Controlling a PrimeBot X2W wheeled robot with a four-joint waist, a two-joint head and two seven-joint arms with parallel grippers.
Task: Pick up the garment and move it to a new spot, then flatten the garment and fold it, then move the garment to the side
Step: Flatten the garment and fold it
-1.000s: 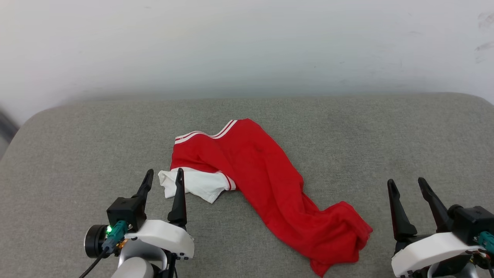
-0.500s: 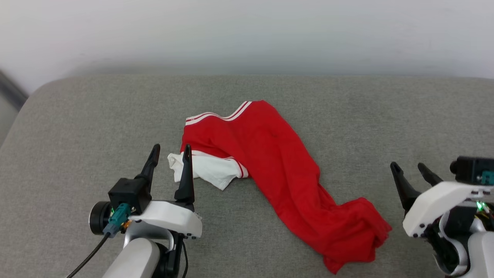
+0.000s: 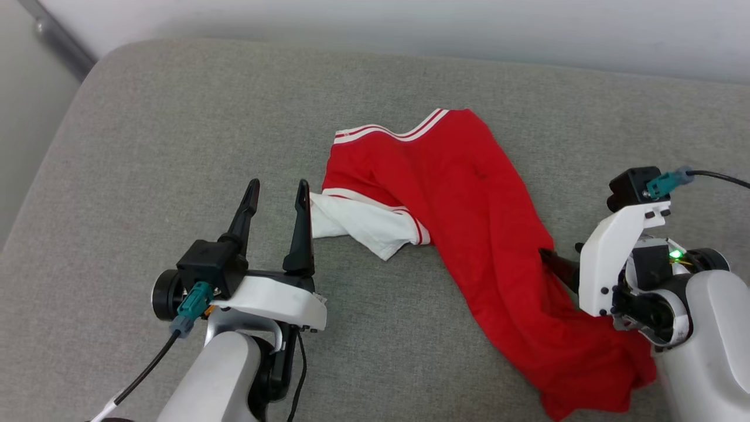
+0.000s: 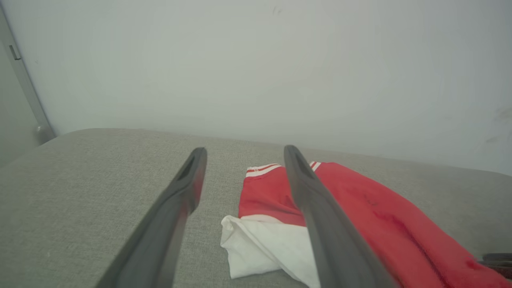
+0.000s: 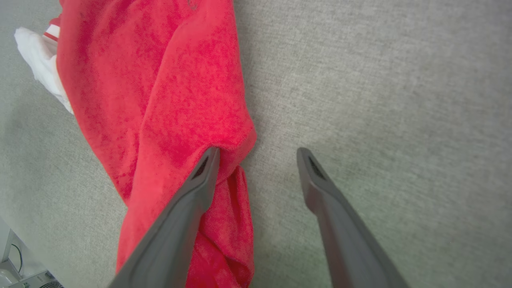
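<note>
One rumpled garment (image 3: 469, 223) on seemingly woven cushion (image 3: 176, 117).

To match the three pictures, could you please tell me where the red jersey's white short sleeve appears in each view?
Head view: white short sleeve, left of centre.
Left wrist view: sleeve, bottom centre.
Right wrist view: sleeve, top-left corner.
Shared landmark: the red jersey body adjoining it.

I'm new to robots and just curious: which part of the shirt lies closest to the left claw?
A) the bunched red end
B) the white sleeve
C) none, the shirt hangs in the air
B: the open left gripper has its inner finger right next to the white sleeve of the shirt, which lies flat.
</note>
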